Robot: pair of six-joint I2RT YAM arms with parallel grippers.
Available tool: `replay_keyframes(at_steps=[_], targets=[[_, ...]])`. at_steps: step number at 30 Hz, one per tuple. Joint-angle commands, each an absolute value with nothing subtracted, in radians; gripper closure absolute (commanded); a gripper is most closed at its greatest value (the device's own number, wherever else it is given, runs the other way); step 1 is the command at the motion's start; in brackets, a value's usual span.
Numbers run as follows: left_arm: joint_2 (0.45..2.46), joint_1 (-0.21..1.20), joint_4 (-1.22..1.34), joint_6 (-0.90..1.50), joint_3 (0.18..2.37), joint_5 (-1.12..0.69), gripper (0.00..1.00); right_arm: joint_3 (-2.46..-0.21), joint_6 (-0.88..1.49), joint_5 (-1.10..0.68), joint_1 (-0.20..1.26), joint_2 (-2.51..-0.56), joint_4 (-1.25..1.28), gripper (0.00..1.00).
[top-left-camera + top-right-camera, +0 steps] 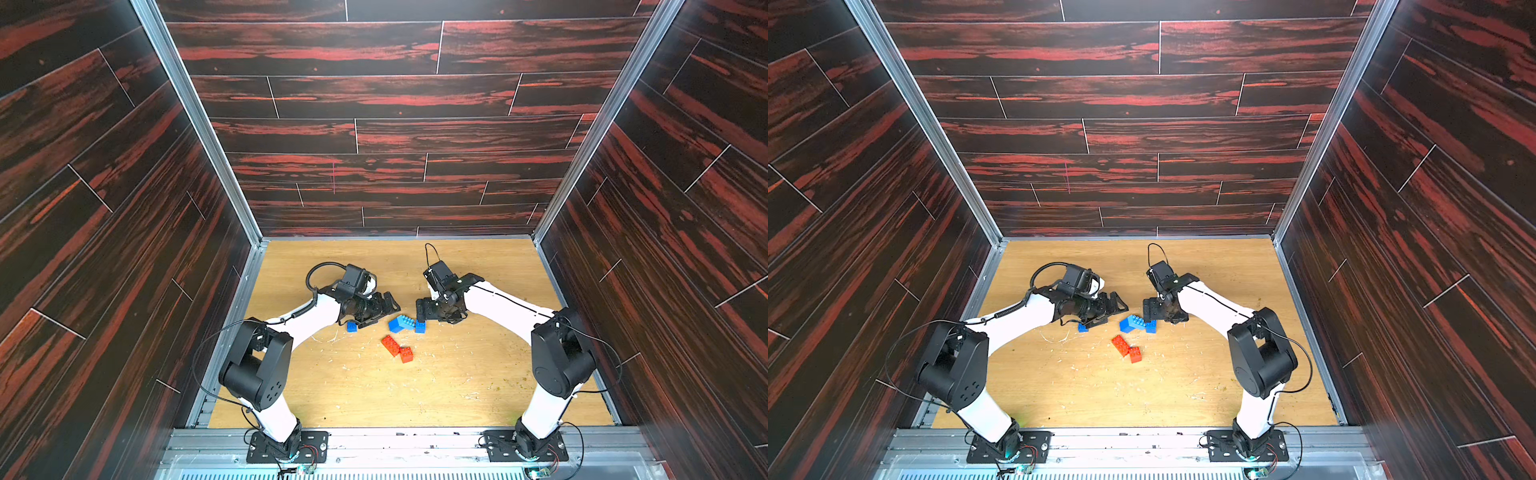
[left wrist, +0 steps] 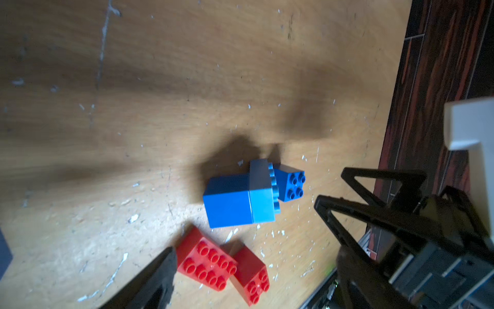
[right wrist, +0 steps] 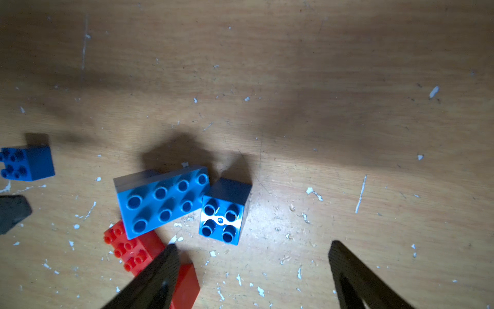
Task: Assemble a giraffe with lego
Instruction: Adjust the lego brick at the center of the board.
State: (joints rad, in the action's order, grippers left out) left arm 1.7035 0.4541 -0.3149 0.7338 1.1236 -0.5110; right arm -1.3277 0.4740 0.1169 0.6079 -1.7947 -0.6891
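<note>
The flecked tabletop [image 1: 457, 386] is carrying loose bricks — a lone dark blue brick [image 1: 352, 326] beside the left gripper [image 1: 380, 318], a light blue brick [image 1: 405, 321] and a dark blue cube [image 1: 420, 327] just by the right gripper [image 1: 424, 316], two red bricks [image 1: 395, 348] touching near both.

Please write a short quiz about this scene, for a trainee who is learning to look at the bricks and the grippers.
1. Multiple choice: the long red brick and the small red brick are: A stacked one on the other, B touching side by side on the table, C far apart.
2. True or false: the left gripper holds a brick.
3. Fill in: the lone small brick near the left gripper is dark ____.

Key: 1 B. 2 False, it is open and holds nothing. 3 blue.
</note>
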Motion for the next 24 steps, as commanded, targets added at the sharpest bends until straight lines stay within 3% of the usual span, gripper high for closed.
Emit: replay_keyframes(at_steps=[1, 24], targets=[[1.747, 0.459, -0.404, 0.701, 1.154, -0.548, 0.05, -1.329, 0.466, 0.135, 0.597, -1.761, -0.721, 0.1], [1.889, 0.486, -0.302, 0.793, 1.184, -0.593, 0.11, -1.279, 0.457, 0.136, 0.579, -1.716, -0.714, 0.1]])
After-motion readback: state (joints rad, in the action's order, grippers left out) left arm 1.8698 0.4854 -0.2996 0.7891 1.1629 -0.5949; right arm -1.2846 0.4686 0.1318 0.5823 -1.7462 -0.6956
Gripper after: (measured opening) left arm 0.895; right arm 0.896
